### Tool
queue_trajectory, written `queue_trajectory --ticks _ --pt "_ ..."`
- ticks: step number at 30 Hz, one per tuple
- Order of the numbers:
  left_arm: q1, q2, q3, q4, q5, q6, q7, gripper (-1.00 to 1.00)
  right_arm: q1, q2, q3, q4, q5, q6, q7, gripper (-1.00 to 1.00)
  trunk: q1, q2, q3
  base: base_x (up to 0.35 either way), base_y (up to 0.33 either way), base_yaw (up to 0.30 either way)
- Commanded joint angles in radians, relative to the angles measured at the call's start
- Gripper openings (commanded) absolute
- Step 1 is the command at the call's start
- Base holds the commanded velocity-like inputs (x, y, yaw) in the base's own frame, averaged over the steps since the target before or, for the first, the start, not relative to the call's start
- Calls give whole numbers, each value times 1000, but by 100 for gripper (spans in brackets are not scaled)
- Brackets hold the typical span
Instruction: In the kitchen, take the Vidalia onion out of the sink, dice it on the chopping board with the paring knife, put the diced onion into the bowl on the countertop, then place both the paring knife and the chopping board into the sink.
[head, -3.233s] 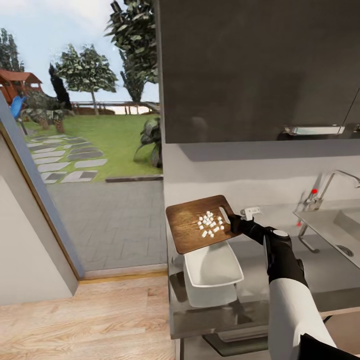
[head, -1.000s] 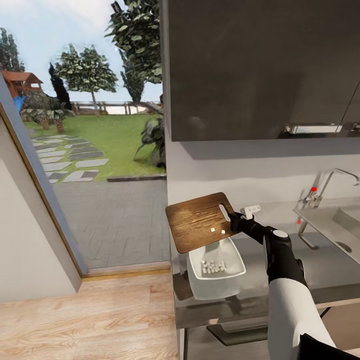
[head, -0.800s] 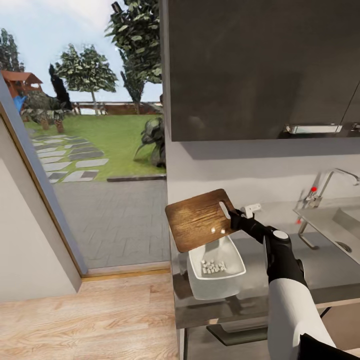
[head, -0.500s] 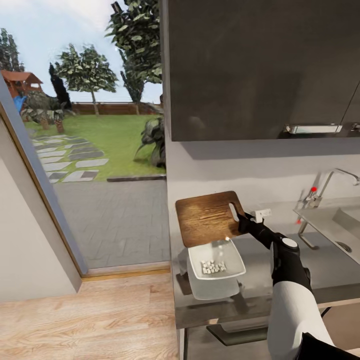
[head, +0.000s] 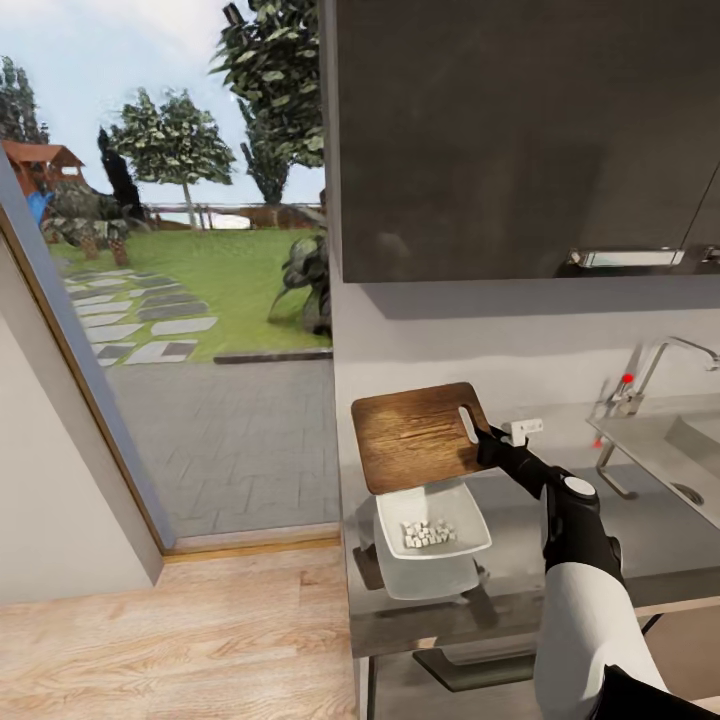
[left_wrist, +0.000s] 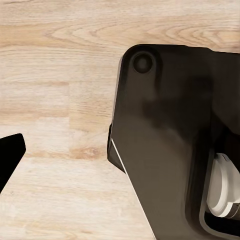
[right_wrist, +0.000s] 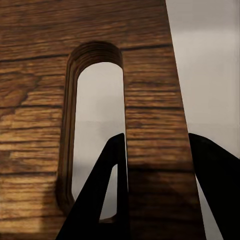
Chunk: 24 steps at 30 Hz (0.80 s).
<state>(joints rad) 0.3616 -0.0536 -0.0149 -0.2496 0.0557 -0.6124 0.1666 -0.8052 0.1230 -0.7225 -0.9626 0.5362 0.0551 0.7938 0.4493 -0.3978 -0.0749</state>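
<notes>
The chopping board (head: 418, 437) is tilted steeply above the bowl (head: 432, 537), its face bare; the diced onion (head: 427, 533) lies in the bowl on the countertop (head: 640, 545). The right gripper (right_wrist: 155, 187) clamps the board's handle-slot strip. Keep that grip firm, level the board, then carry it toward the sink (head: 665, 448), clearing the tap (head: 652, 375).

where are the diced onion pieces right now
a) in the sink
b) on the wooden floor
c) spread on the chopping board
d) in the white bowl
d: the small white pieces of diced onion lie inside the bowl on the countertop, while the chopping board, held tilted above it by the right gripper, looks bare.
</notes>
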Motion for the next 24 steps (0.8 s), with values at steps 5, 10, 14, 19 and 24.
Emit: queue_trajectory --ticks 5,10,14,19,24 --pt "0 0 -2 -2 5 -1 1 100 -2 5 0 -10 5 22 1 -100 1 -2 -2 0 -94 0" --pt "0 0 -2 -2 5 -1 1 100 -2 5 2 -97 5 198 5 -100 1 -2 -2 0 -283 0" --pt "0 0 -2 -2 5 -1 1 100 -2 19 4 -198 4 306 9 -100 1 -2 -2 0 -313 0" --pt "0 0 -2 -2 6 -1 1 100 -2 25 2 -223 4 337 12 -100 1 -2 -2 0 -317 0" --pt "0 0 -2 -2 6 -1 1 100 -2 25 1 -226 6 340 12 -100 1 -2 -2 0 -317 0"
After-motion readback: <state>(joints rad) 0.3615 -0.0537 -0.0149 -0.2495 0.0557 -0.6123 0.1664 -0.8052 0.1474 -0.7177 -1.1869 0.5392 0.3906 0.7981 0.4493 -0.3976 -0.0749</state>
